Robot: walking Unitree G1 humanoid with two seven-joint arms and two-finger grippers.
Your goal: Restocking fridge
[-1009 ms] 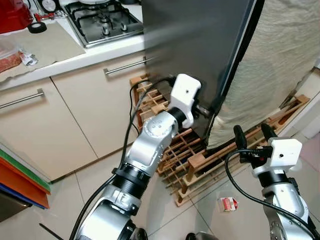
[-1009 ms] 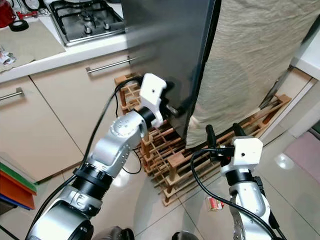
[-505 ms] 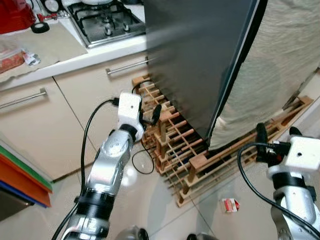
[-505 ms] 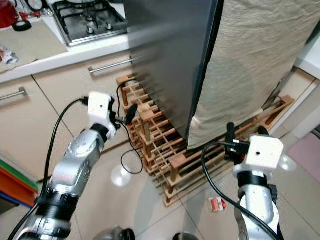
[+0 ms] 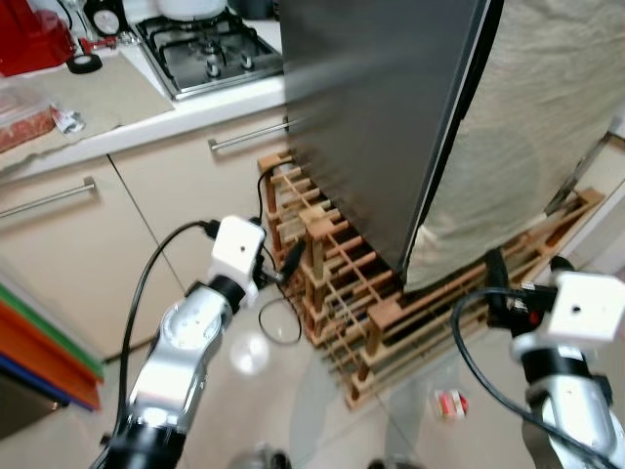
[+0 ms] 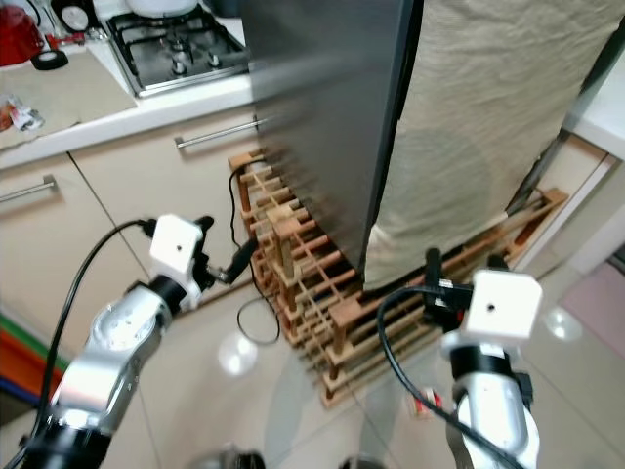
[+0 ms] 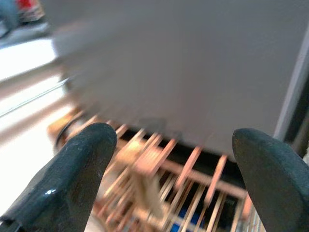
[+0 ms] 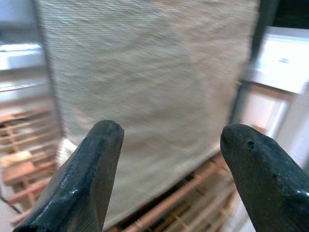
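The fridge is a tall dark grey slab with its door shut; a beige cloth hangs just right of it. A wooden wine rack lies on the floor at its foot. My left gripper is low beside the rack's left end, apart from the fridge. In the left wrist view its fingers stand wide apart with nothing between them. My right gripper hovers over the rack's right end, facing the cloth, open and empty.
A counter with a gas hob runs along the left, above cream cabinets with bar handles. Coloured boards lean at the far left. A black cable loop and a small red-and-white carton lie on the tiled floor.
My left gripper has come away from the fridge's lower front edge, moving down and left to the rack's left end. The right gripper has shifted slightly right.
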